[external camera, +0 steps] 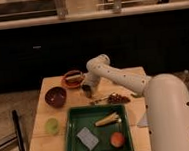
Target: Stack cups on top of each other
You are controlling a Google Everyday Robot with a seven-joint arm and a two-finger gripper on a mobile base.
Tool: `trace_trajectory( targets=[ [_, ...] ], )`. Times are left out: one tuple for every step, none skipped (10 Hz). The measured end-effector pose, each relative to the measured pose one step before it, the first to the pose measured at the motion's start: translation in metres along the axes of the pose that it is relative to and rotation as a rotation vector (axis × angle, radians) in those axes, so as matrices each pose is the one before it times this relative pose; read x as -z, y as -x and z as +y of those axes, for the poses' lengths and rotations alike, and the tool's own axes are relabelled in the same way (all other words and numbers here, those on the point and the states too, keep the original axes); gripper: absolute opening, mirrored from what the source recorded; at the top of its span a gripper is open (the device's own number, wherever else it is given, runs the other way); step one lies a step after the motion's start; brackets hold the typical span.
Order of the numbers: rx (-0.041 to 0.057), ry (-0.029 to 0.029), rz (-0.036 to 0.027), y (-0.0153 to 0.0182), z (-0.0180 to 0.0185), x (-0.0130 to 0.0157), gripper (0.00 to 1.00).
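Jaws near round orange bowl (73, 78), wooden table (41, 143).

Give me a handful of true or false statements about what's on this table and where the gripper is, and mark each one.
1. A gray sponge lies in the green tray. True.
2. The gripper hangs over the green tray. False: it is low over the table behind the tray, just right of the dark brown bowl.
3. The small green cup sits inside the tray. False: it stands on the table, left of the tray.
4. The orange bowl is farther back on the table than the dark brown bowl. True.
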Motion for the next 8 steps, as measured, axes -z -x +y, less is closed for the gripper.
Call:
trace_trajectory(
  targets=[
    [0.00695, -0.00481, 0.00555, 0.00099, -0.00338, 0.00619, 0.02],
    [0.00429, 0.00085, 0.00273, 0.00078, -0.00072, 0.00223, 0.02],
    [0.00234, -0.00131, 0.00338, 0.00046, -0.00173, 0.00266, 0.02],
    [0.00138, 0.00044, 0.00212, 0.00025, -0.00041, 0.00158, 0.02],
    [0.00149, -0.00184, 0.00331, -0.00006, -0.001, 0.0031, 0.02],
    [0.00374, -0.00412, 0.00248, 0.00077, -0.00176, 0.00343, 0.02],
    [0.00233, -0.00584, 0.00366, -0.00013, -0.00138, 0.00532, 0.02],
    [0.00526, -0.00777, 0.00378, 0.00032, -0.00228, 0.00628, 0.02]
  ],
)
